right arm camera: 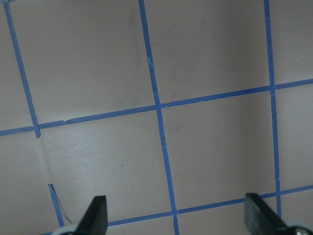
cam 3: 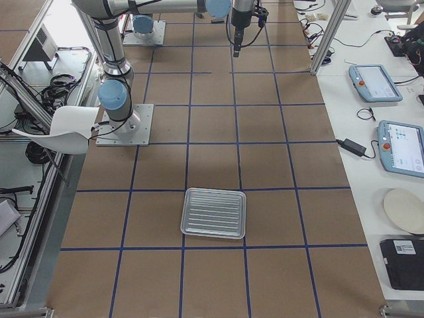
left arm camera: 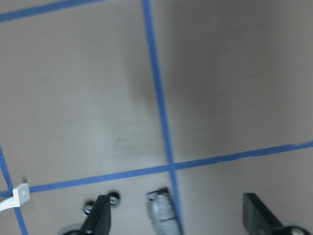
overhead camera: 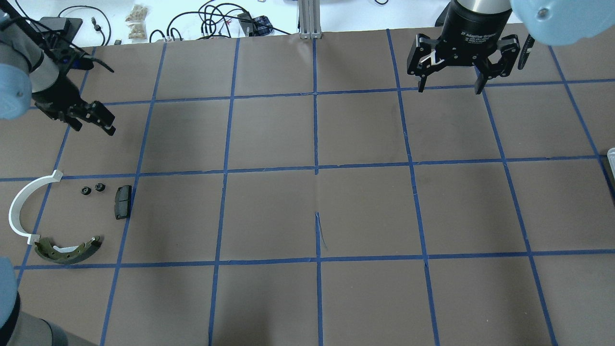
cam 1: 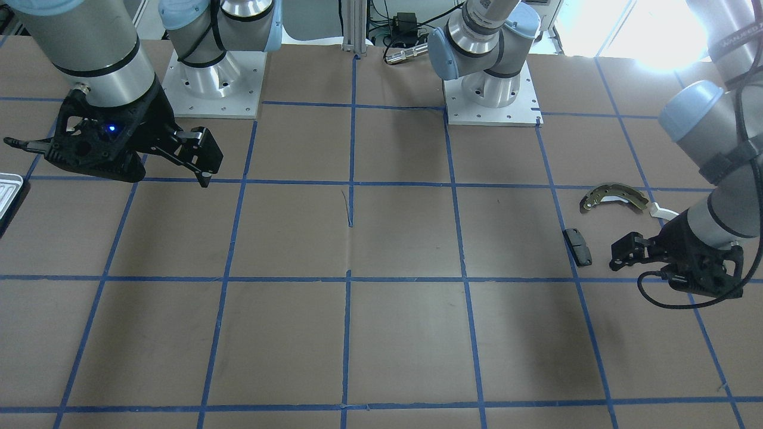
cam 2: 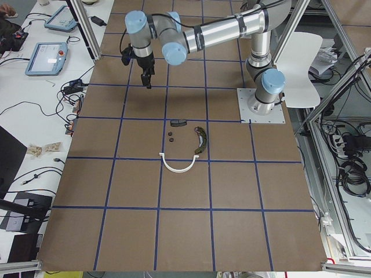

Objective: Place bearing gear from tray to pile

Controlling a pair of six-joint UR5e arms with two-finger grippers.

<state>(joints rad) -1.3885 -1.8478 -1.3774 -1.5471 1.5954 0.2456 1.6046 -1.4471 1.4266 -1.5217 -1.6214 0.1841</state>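
Note:
The tray (cam 3: 213,212) lies empty; only its edge shows in the front view (cam 1: 8,192) and in the overhead view (overhead camera: 611,156). The pile holds a white half-ring strip (overhead camera: 21,206), a brake shoe (overhead camera: 67,251), a black pad (overhead camera: 122,202) and two small black bearing gears (overhead camera: 86,191) (overhead camera: 100,187). My left gripper (overhead camera: 91,117) is open and empty, above the table just beyond the pile. Its wrist view shows the gears (left arm camera: 113,198) at the left finger and the pad (left arm camera: 161,211) between its fingers (left arm camera: 100,220). My right gripper (overhead camera: 449,86) is open and empty, far from the tray.
Brown paper with a blue tape grid (overhead camera: 316,168) covers the table. Both arm bases (cam 1: 211,83) (cam 1: 490,95) stand at the robot's edge. Cables and a box (overhead camera: 57,26) lie beyond the far edge.

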